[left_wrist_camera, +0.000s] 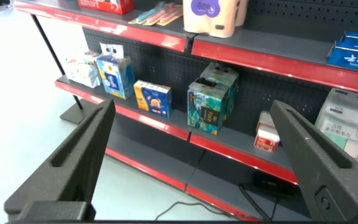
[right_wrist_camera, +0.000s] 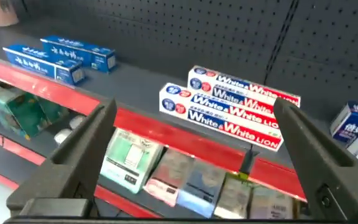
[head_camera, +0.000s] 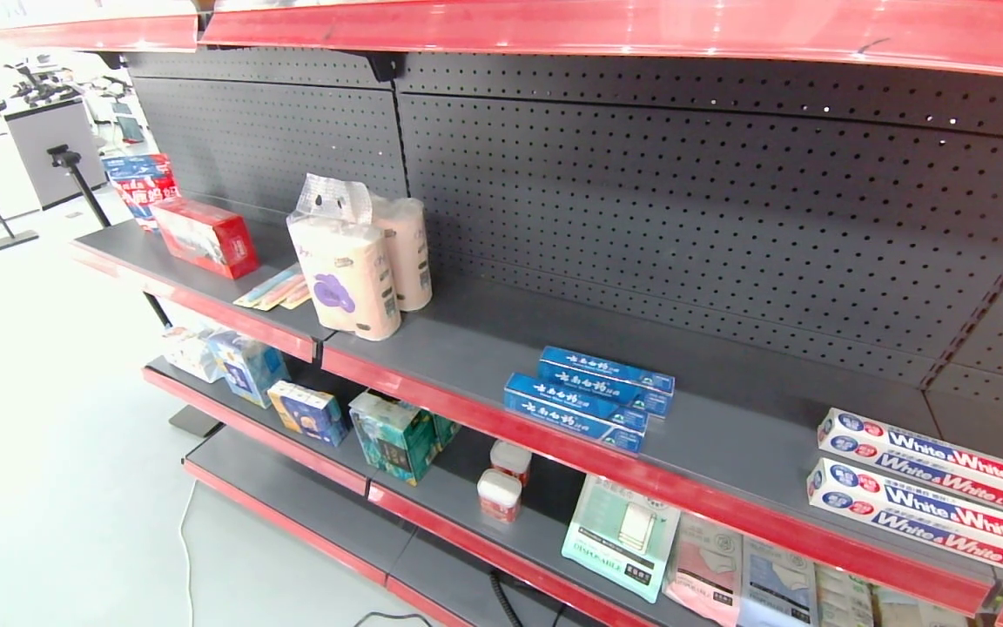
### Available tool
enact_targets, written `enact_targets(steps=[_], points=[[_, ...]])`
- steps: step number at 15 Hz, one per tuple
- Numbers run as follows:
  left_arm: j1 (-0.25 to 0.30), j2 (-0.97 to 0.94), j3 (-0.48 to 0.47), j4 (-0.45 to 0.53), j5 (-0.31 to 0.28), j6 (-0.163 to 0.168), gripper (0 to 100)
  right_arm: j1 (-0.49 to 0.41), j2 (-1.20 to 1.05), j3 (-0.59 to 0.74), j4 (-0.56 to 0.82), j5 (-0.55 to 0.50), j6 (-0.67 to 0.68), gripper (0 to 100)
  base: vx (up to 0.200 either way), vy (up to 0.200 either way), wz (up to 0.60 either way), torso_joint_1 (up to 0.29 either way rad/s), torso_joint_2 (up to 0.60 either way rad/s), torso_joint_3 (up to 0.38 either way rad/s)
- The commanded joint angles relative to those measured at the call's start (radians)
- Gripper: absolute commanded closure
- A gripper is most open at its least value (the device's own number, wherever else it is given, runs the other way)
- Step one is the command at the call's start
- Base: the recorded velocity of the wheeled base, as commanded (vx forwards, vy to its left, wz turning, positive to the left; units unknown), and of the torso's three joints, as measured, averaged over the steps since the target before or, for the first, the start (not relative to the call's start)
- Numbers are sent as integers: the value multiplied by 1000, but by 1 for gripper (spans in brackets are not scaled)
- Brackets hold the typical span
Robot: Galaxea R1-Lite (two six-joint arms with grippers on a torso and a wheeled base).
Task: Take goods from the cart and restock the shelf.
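Left gripper [left_wrist_camera: 192, 107] and right gripper [right_wrist_camera: 194, 106] both hold their jaws wide apart, empty. The right one faces the white toothpaste boxes [right_wrist_camera: 229, 118], which lie lengthwise along the shelf [head_camera: 484, 340] edge

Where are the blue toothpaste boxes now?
Head view: the blue toothpaste boxes lie on the shelf by its red front edge, tissue roll packs to their left, white toothpaste boxes to their right.

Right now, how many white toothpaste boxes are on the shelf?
2. The front white box lies by the shelf edge at the right; the back white box lies just behind it. More may hide past the picture's edge.
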Motion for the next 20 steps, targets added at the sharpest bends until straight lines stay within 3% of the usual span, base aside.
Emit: enact_targets(steps=[1,2,4,16,20], points=[[0,0,0,0,1,1,0,0,1,0,16,0,97,0,0,0,0,0,0,0],[0,3,0,0,-1,1,0,-2,4,-6,78,2,109,0,0,0,0,0,0,0],[0,0,0,0,1,1,0,1,3,-1,64,39,39,0,0,0,0,0,0,0],[0,0,0,0,1,0,0,1,3,-1,62,46,62,0,0,0,0,0,0,0],[0,5,0,0,1,1,0,1,1,-1,62,46,62,0,0,0,-600,2,-1,0]])
